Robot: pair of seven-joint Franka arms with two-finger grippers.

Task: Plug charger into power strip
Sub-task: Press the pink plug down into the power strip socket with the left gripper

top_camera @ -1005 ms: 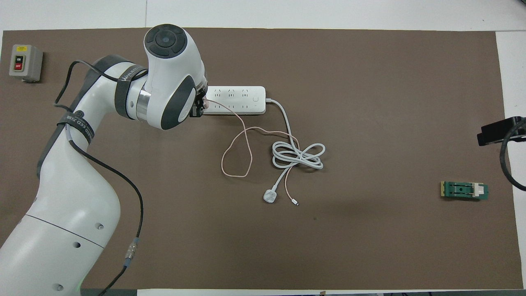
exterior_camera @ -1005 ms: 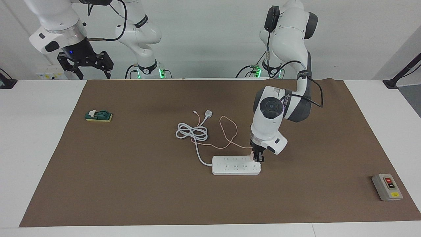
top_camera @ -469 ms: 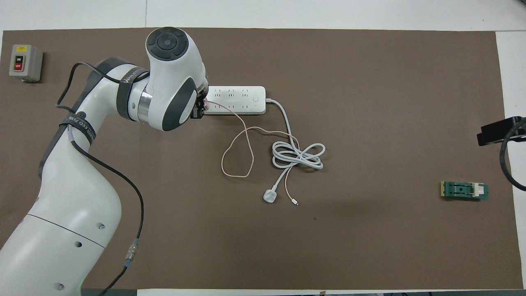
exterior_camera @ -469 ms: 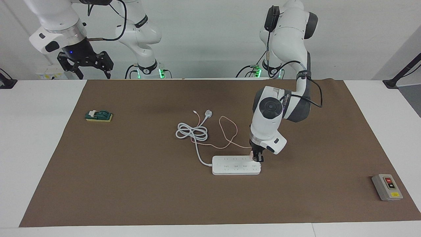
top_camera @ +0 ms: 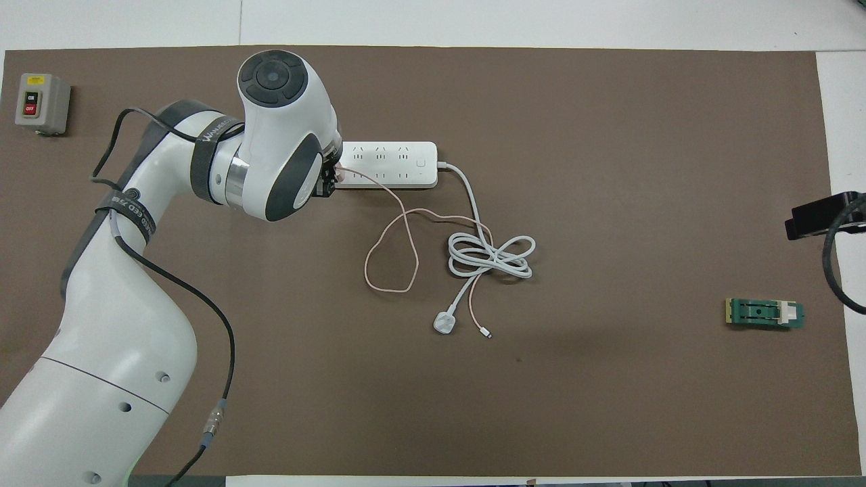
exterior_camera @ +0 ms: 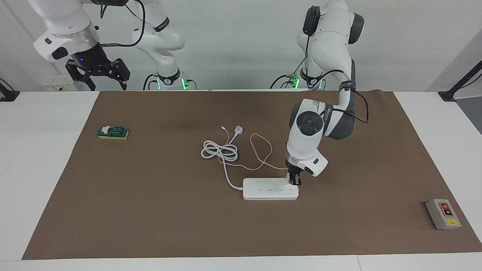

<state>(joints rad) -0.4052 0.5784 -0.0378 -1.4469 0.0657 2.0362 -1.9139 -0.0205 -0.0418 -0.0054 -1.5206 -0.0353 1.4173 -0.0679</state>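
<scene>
Bright, even, diffuse lighting from above in both views. Soft, faint shadows only: a pale smudge on the matte brown mat [exterior_camera: 150,210] covering the white counter [exterior_camera: 41,169], a thin dark edge under the long flat white power strip [exterior_camera: 270,189]. No glare. Sharp focus throughout, little edge distortion.

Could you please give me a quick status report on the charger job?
Left gripper shut on charger, down at power strip, at its end toward the left arm. Right gripper open, waiting raised. Nothing in the way.
</scene>
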